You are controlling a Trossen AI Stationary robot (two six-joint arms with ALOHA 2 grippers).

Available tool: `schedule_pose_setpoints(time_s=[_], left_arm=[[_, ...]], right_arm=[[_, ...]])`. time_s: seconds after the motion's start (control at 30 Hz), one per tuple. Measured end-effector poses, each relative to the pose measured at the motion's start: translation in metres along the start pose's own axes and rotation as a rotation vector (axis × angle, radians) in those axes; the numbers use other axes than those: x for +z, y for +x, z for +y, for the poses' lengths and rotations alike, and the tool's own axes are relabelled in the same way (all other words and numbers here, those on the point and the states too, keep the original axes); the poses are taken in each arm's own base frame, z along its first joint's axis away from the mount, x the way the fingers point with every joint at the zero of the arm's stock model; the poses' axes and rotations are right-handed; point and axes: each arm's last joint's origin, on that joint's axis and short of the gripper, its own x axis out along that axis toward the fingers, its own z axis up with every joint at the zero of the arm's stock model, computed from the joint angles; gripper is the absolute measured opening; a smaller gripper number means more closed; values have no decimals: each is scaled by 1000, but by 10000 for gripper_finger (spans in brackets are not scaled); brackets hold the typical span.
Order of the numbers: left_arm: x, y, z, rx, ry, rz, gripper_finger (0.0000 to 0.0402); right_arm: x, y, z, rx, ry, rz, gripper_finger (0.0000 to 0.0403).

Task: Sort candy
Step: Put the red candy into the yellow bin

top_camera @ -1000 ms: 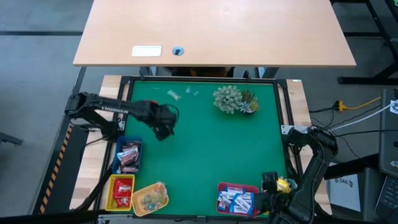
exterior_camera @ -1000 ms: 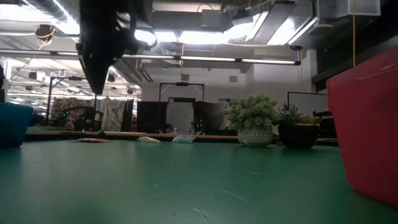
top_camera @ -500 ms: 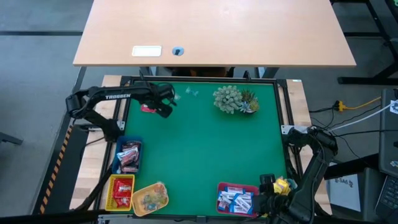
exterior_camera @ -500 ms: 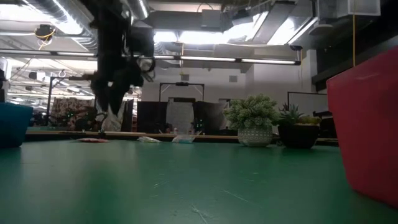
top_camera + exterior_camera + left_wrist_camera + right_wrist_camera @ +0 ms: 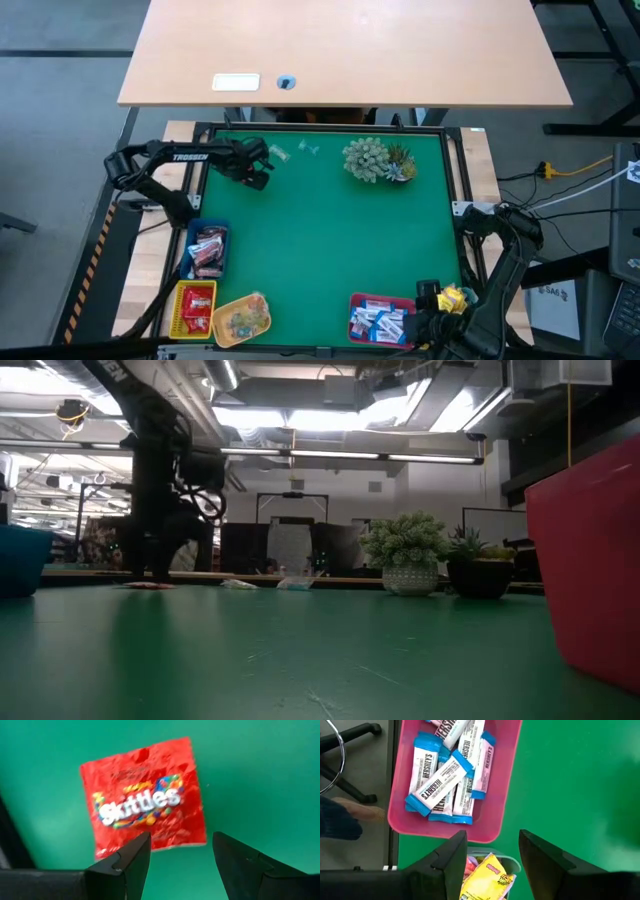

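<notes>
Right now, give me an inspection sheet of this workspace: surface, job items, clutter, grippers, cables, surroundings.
Surface: green mat in a black frame, mostly bare.
Job's things: red Skittles packet flat on the mat at the far left; two clear-wrapped sweets near the far edge; blue-and-white Hershey's bars in the pink tray; more candy in the blue tray, tan tray and yellow tray.
Clutter: spiky green plant in a pot.
Grippers: left gripper open, above the Skittles packet; right gripper open, over a yellow packet by the pink tray.
Cables: yellow and white leads beyond the right edge.
Surroundings: wooden desk behind the table.
</notes>
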Motion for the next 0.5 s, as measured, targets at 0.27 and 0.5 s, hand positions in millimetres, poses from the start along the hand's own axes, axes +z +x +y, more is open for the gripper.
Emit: schedule_pose_setpoints(time_s=[0.27, 0.5], left_arm=[[-2, 12, 1, -37, -25, -70, 200], [-4, 19, 9, -31, -45, -49, 196]], right_arm=[[0, 0, 0, 0, 0, -2, 179], [0, 0, 0, 1, 1, -2, 179]])
